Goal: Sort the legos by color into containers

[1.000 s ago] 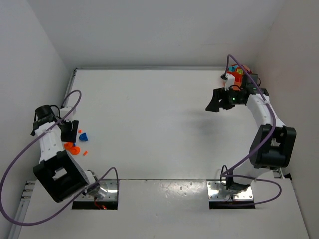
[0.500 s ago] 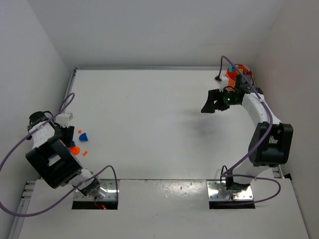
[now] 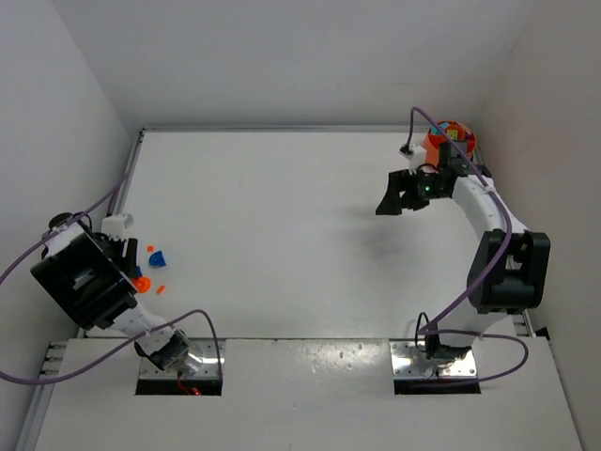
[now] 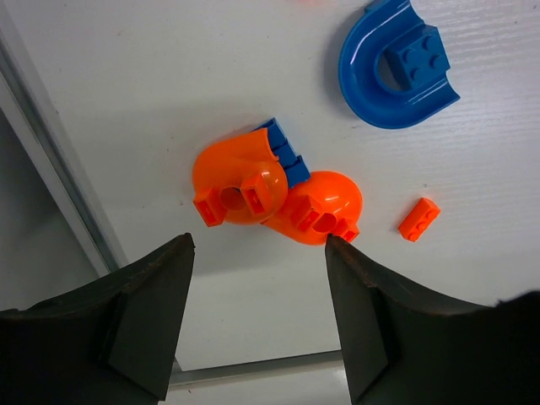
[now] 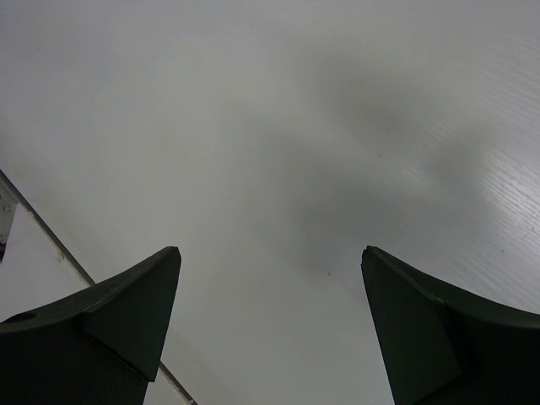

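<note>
Nearest you, by the left edge of the counter (image 3: 282, 235), your left tool (image 4: 257, 270) hangs open. Its two dark fingers (image 4: 143, 329) are spread wide and nothing sits between them. Just past the fingertips, in the wrist view, two orange domed pieces (image 4: 240, 181) lie on the counter touching each other. A blue brick (image 4: 285, 153) is tucked against their far side. A small orange brick (image 4: 419, 219) lies just to the right of that cluster, apart from it. Farther on and to the right sits a blue arched piece (image 4: 396, 76), with a studded block in its curve, clear of the others. A metal rail (image 4: 51, 169) runs along the counter's left edge, close to the orange pieces. From above, you can see these legos gathered in a loose group beside the left arm, with the small orange brick farthest from the rail.

Farther back, right of the middle, your right tool (image 5: 270, 278) is also open and holds nothing. Its wrist view shows only bare white counter and a soft shadow between the fingers.

Farthest away, in the right rear corner, stands the orange tub (image 3: 453, 141), partly hidden by the right arm and its purple cable (image 3: 423, 120). You cannot make out what is inside it from here.
</note>
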`<act>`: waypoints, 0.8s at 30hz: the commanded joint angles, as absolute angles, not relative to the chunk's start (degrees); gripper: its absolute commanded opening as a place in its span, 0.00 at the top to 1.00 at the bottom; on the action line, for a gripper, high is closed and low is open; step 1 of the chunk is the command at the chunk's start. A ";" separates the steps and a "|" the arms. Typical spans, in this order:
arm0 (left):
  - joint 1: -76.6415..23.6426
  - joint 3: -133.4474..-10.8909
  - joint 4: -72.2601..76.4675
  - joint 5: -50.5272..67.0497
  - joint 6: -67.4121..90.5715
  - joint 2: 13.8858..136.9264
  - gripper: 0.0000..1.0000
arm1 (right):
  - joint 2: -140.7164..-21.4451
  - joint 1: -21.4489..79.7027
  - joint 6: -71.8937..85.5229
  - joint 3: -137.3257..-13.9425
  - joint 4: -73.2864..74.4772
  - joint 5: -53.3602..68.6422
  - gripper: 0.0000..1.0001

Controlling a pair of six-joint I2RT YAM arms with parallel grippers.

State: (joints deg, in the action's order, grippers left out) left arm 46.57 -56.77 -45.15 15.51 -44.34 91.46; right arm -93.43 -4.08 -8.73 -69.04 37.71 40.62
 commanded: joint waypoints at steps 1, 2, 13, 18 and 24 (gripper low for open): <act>47.20 -59.41 -45.62 19.15 -43.69 92.81 0.30 | -93.34 -3.34 -8.53 -68.91 37.00 41.04 0.12; 47.20 -59.41 -45.09 19.16 -43.68 93.60 0.30 | -93.34 -3.34 -8.53 -68.91 37.00 41.04 0.12; 47.20 -61.87 -44.56 21.45 -40.78 97.82 0.36 | -93.87 -3.34 -8.53 -68.91 37.00 41.04 0.12; 47.20 -61.87 -44.56 21.45 -40.26 98.87 0.39 | -94.39 -2.81 -8.53 -68.91 37.00 41.04 0.12; 47.20 -61.87 -44.03 21.97 -40.25 99.40 0.40 | -94.92 -2.81 -8.53 -68.91 37.00 41.04 0.12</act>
State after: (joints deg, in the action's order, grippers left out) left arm 46.57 -60.27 -44.34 19.90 -40.21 99.29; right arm -94.63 -3.22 -8.73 -68.99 37.78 40.51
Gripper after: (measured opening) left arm 0.602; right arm 0.883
